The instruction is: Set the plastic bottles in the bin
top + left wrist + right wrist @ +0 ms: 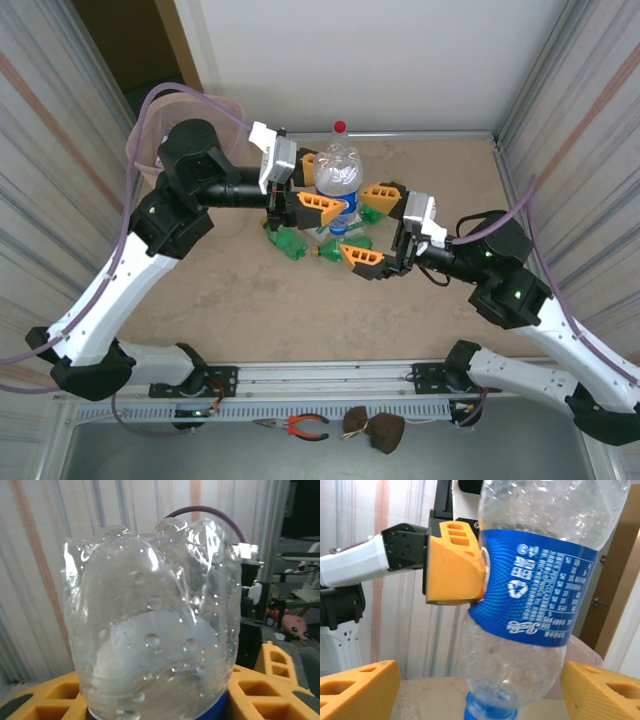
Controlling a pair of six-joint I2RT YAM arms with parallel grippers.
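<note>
A clear plastic bottle with a blue label hangs upside down above the table's middle, blue cap lowest. My left gripper is shut on it at the label, its orange fingers pressed to both sides, and the bottle's bumpy base sits in front of that camera. My right gripper is open, its fingers standing apart from the bottle's neck on either side. Green bottles lie on the table beneath. The pinkish bin stands at the far left, partly behind the left arm.
A red cap shows just beyond the held bottle. Corrugated walls close in the left and right sides, with a white wall at the back. Pliers and a brown object lie in the tray in front of the arm bases.
</note>
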